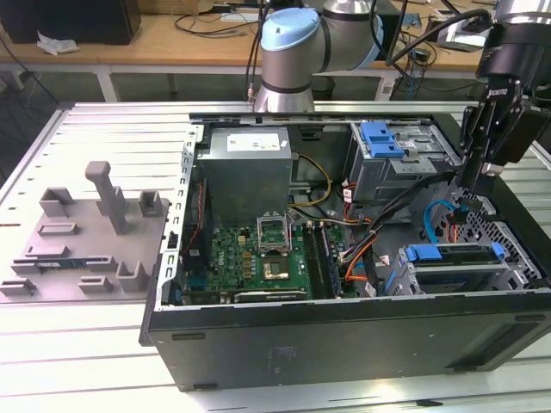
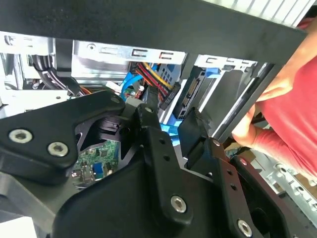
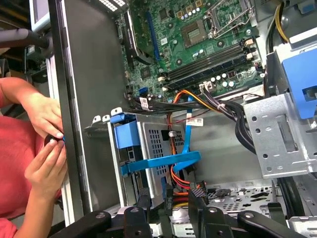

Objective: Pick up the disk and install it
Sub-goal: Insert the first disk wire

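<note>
Pincer point(image 1: 472, 191) hangs inside the open computer case point(image 1: 344, 340), on the exterior view's right. Fingers point(image 3: 198, 201) stand apart in both wrist views, with only cables beyond the gap. Disk point(image 1: 456, 256) sits in the metal cage point(image 1: 469, 277) at the case's near corner, blue bracket showing. Pincer is near the disk and not touching it. A person's hands point(image 3: 44, 144) are at the case's outer wall.

I'm seeing the disk point(image 1: 452, 255) in the lower right of the exterior view, seated in the metal drive cage point(image 1: 516, 258) by the case's near corner. It stands on edge. Its bright blue carrier bracket shows only at the two ends of the top, with a dark strip between.
</note>
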`<state>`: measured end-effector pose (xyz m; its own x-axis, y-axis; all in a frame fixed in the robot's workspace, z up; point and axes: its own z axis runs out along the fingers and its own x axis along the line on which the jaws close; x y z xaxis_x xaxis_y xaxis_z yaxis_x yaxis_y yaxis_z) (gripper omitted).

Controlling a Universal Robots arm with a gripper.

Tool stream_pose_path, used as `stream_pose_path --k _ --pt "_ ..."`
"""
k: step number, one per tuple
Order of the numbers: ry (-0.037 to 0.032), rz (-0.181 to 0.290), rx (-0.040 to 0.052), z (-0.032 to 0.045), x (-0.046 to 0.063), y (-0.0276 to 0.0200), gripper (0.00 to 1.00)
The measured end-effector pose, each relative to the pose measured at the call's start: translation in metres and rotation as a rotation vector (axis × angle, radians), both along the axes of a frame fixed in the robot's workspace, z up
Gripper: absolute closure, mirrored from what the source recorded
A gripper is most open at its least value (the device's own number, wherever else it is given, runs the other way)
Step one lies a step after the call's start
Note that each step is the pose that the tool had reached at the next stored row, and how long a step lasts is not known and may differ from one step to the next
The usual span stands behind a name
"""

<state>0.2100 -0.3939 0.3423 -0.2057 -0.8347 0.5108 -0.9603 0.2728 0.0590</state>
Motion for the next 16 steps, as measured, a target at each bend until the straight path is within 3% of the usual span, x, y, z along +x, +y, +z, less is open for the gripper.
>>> stream_pose_path --k 2,4,7,11,16 --pt "-0.0054 0.0 -0.0007 -0.001 0.001 -0.0003 0.56" --pt "-0.0061 0.0 -0.0052 -0.0011 0.001 -0.0033 0.56" --pt "-0.006 0.0 -0.0129 -0.002 0.001 -0.0111 0.56" --pt "-0.006 0.0 -0.0132 -0.0083 0.001 -0.0105 0.56" --pt "-0.006 0.0 -0.0132 -0.0085 0.001 -0.0101 0.56"
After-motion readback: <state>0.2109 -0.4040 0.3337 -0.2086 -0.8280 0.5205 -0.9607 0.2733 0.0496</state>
